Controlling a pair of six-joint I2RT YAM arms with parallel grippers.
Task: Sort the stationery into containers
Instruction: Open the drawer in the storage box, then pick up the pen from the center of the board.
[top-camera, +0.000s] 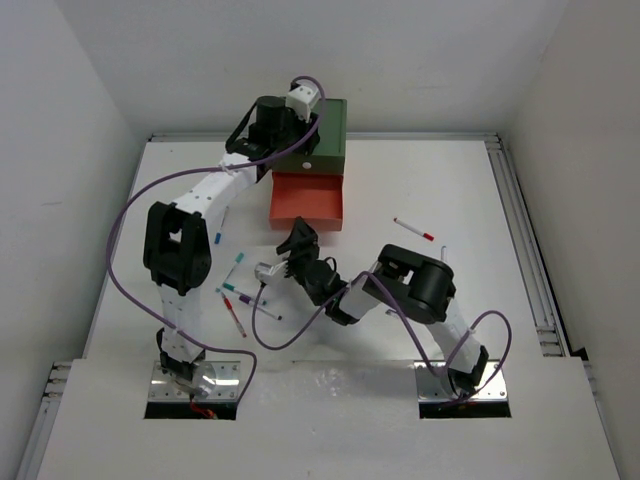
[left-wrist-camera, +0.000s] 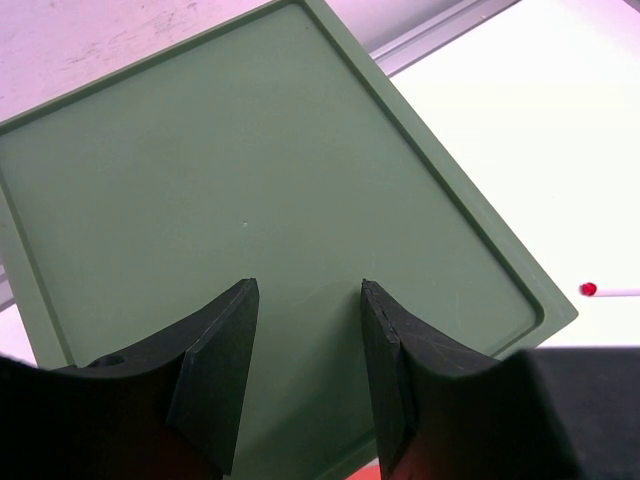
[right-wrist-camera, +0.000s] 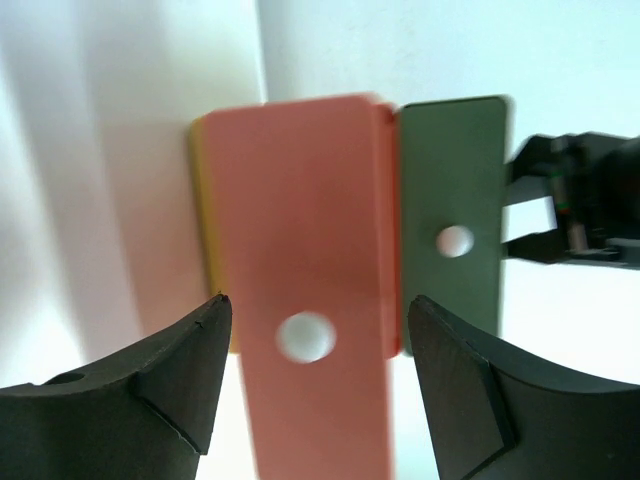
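The small cabinet stands at the back; its dark green top fills the left wrist view. Its orange-red drawer is pulled out towards me. My left gripper hovers open and empty just above the green top. My right gripper is open and empty, facing the orange-red drawer's front and its white knob. The green drawer's knob and a yellow edge show beside it. Several pens lie on the table left of the right gripper.
A white pen with a red cap lies alone right of the drawer; its red tip shows in the left wrist view. A blue-capped pen lies by the left arm. Purple cables loop round both arms. White walls enclose the table.
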